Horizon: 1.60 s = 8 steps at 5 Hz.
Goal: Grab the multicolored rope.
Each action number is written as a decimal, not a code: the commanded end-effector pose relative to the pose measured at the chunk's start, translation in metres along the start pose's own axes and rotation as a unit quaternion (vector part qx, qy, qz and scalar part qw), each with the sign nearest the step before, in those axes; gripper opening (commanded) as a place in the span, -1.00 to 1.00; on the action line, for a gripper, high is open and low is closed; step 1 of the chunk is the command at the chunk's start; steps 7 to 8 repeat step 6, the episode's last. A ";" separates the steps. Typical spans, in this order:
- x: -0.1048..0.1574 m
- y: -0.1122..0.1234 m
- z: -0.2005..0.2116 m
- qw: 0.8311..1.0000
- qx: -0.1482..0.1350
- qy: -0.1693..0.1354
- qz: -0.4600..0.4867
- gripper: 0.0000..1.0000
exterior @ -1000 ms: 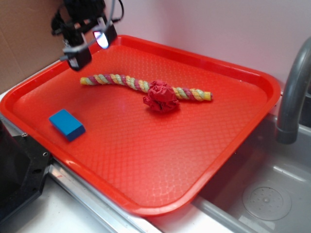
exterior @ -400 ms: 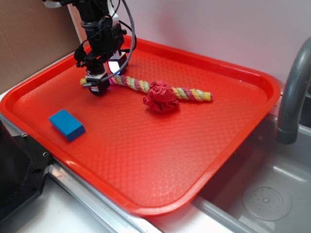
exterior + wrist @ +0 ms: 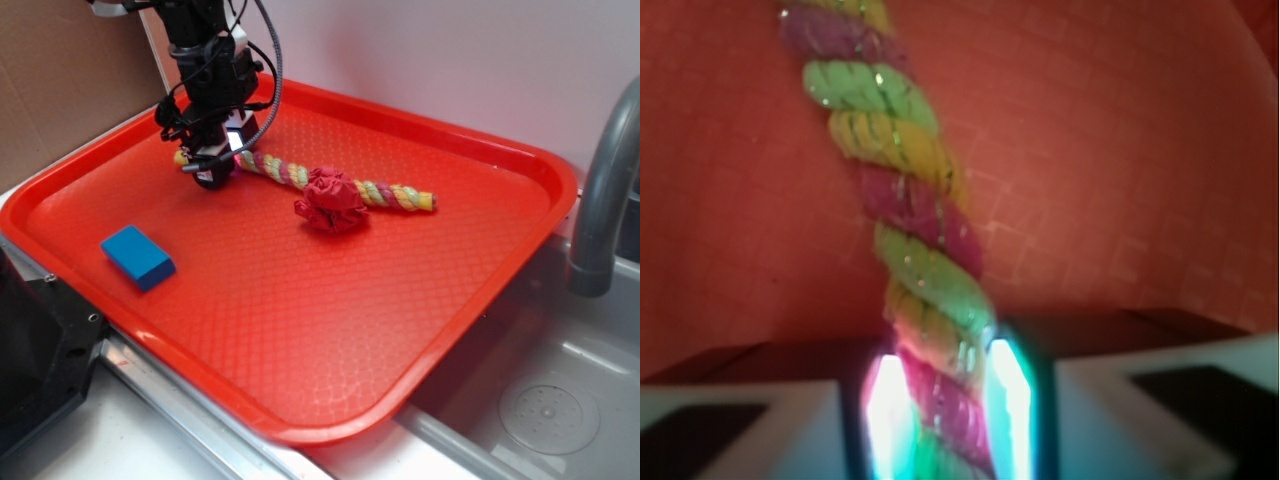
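Observation:
The multicolored rope (image 3: 300, 178), a twisted cord of yellow, pink and pale green, lies across the back of the red tray (image 3: 520, 240). My gripper (image 3: 214, 160) is down on the rope's left end and closing on it. In the wrist view the rope (image 3: 905, 200) runs up from between my glowing pads (image 3: 1012, 405), which are closing in on both of its sides; the rope still lies on the tray floor. A crumpled red ball (image 3: 331, 199) sits against the rope's middle and hides part of it.
A small blue block (image 3: 137, 256) lies on the tray's front left. A grey faucet (image 3: 605, 190) and sink basin (image 3: 545, 410) are on the right. A brown cardboard wall (image 3: 60, 80) stands behind on the left.
My gripper came down from above the tray's back left corner onto the rope's left end and is closing on it. The rope's left end has shifted slightly.

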State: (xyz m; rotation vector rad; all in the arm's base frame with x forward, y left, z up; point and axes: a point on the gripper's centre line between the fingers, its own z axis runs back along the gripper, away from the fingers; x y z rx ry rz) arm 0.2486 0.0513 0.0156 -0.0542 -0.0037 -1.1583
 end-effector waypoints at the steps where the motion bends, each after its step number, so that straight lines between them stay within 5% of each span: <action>1: 0.020 -0.013 0.067 0.985 -0.008 0.031 0.171 -1.00; 3: 0.024 -0.037 0.151 0.913 -0.009 0.007 0.409 -1.00; 5: 0.034 -0.062 0.198 0.809 0.016 -0.029 0.587 -1.00; 8: 0.038 -0.058 0.195 0.809 0.028 -0.017 0.586 -1.00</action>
